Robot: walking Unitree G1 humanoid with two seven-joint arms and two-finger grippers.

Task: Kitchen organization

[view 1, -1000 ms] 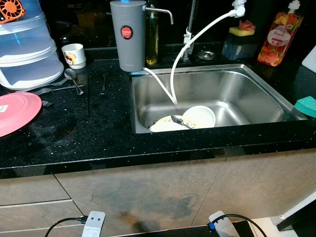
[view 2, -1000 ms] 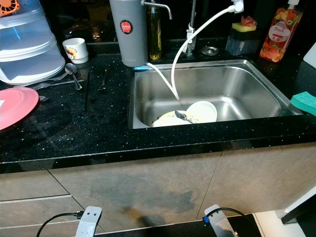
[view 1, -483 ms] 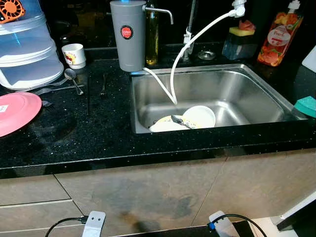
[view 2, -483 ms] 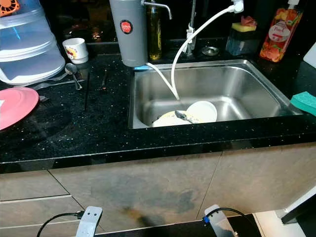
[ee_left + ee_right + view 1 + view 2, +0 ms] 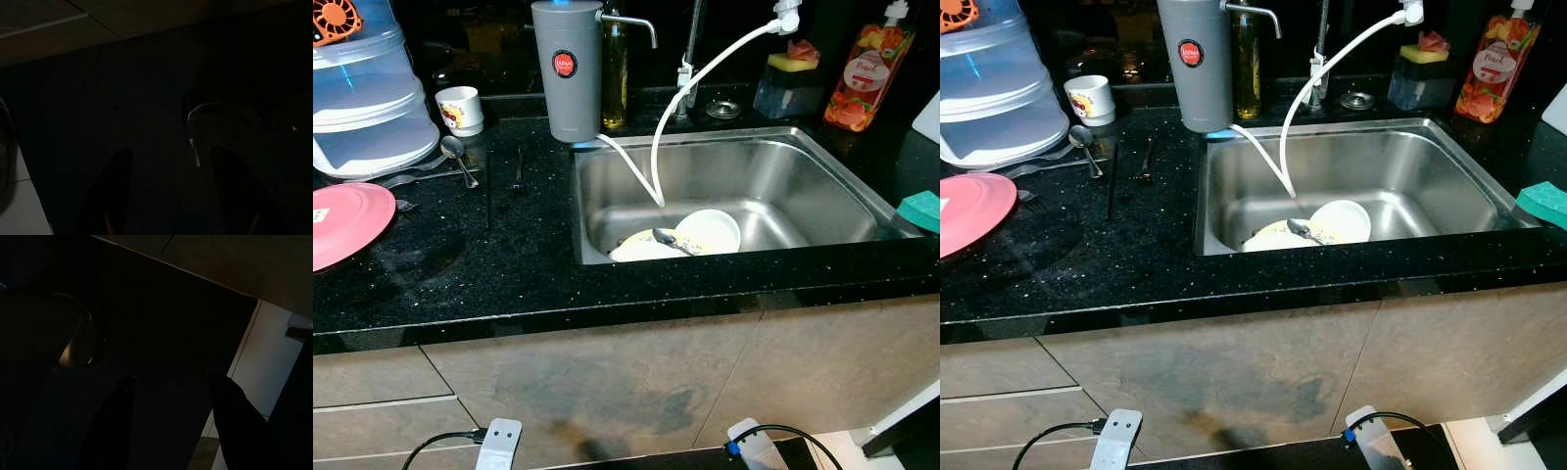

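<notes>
A steel sink (image 5: pixel 803 162) is set in the black counter (image 5: pixel 509 264). In its front part lie a yellowish plate (image 5: pixel 631 251), a white bowl (image 5: pixel 713 231) and a spoon (image 5: pixel 668 239) resting across them. A pink plate (image 5: pixel 342 220) lies at the counter's left edge. A second spoon (image 5: pixel 455 152) and dark utensils (image 5: pixel 517 164) lie behind it, near a small white cup (image 5: pixel 460 108). Both arms hang low before the cabinet. In the dark wrist views my left gripper (image 5: pixel 171 152) and right gripper (image 5: pixel 171 378) are open, holding nothing.
A grey water dispenser (image 5: pixel 568 69) stands at the sink's back left, with a white hose (image 5: pixel 658 147) running into the basin. Clear stacked containers (image 5: pixel 367 98) sit at the far left. An oil bottle (image 5: pixel 615 73), soap pouch (image 5: pixel 867 73) and teal sponge (image 5: pixel 920 209) edge the sink.
</notes>
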